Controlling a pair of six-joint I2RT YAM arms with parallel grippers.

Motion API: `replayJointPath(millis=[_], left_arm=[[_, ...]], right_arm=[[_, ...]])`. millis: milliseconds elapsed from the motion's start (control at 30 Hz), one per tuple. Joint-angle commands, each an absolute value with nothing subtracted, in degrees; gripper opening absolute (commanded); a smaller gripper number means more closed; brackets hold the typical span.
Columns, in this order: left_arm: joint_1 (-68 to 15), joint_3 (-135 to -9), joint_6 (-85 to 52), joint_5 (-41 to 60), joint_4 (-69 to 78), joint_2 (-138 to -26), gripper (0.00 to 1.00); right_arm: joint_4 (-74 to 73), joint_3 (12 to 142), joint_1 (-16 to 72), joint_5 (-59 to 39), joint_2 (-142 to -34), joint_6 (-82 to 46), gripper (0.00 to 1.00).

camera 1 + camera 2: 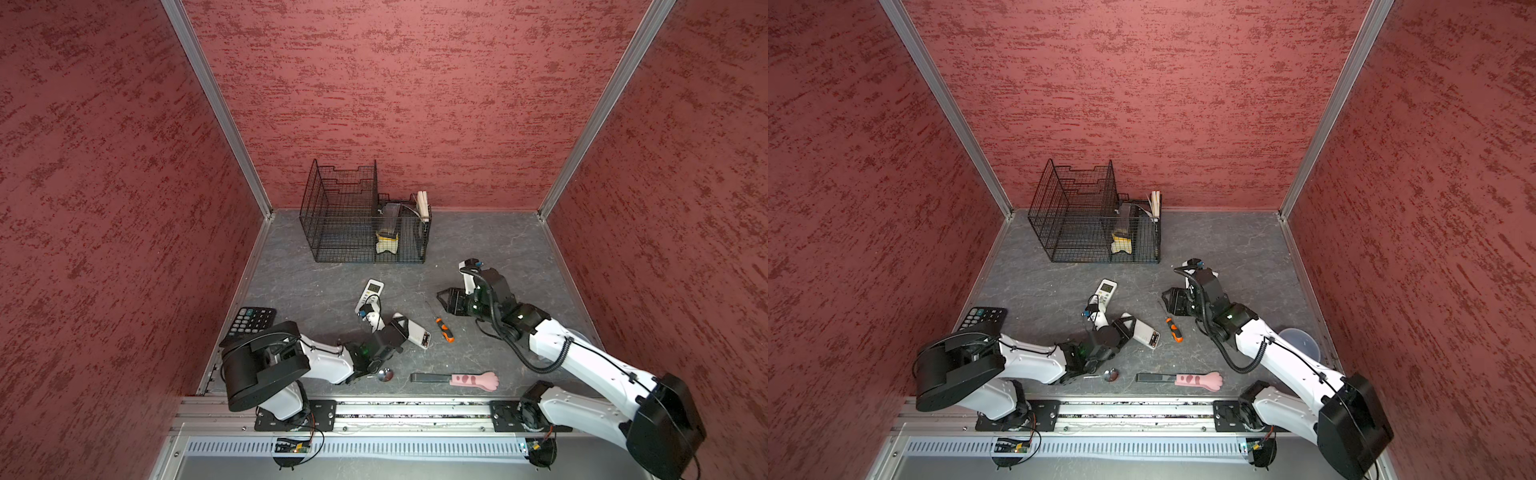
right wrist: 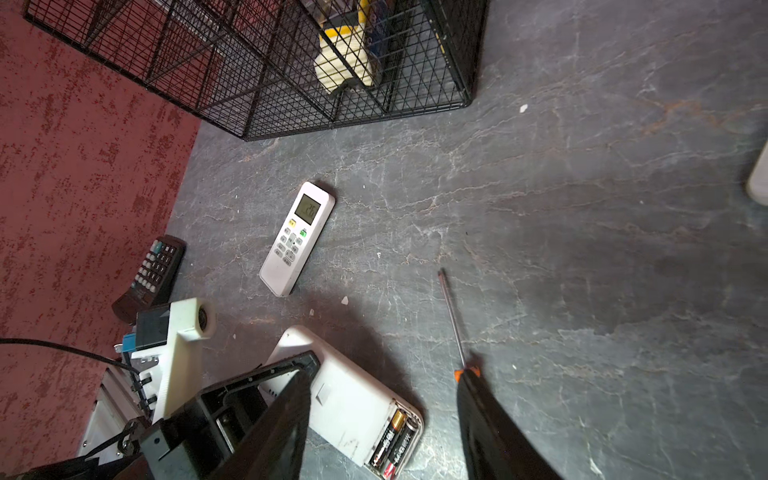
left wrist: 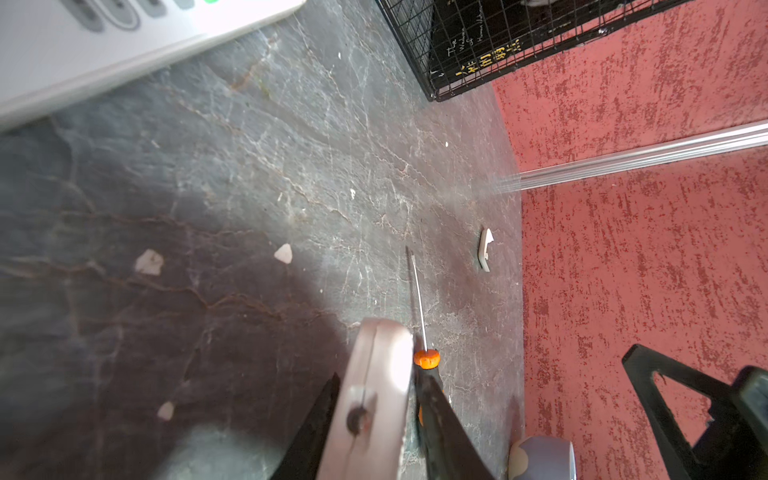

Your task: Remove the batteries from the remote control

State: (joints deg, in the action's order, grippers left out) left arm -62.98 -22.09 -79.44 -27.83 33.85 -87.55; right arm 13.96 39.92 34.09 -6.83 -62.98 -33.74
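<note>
Grey stone-patterned tabletop (image 2: 582, 249) lies under everything. The left gripper (image 3: 380, 376) straddles the face-down white remote control (image 2: 349, 399), a finger on either side; whether they clamp it cannot be told. The batteries (image 2: 395, 440) sit in its uncovered compartment, at the end away from that gripper. An orange-handled screwdriver (image 2: 453, 324) lies just beside the remote control. The right gripper (image 2: 386, 376) hangs beyond it, jaws apart, empty.

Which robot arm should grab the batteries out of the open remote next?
Probably right. The right gripper hangs open and empty near the batteries, which show at the uncovered end of the remote. The left gripper sits around its other end, better placed to steady it.
</note>
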Motion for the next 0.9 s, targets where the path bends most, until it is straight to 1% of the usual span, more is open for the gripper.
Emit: replayJointPath(millis=[0, 333, 867], left_arm=[[-63.76, -21.56, -80.55, -30.35, 31.24, -85.94, 0.37], [-66.43, -18.67, -85.79, -34.56, 22.06, -80.44, 0.39], [-68.53, -14.15, -90.27, -36.36, 19.14, -76.57, 0.41]], right_arm=[[13.01, 39.46, 34.3, -5.62, -61.89, -34.2, 0.58], [11.96, 39.45, 34.33, -6.33, -62.49, -34.45, 0.58], [10.89, 38.17, 34.33, -6.85, -61.31, -35.95, 0.58]])
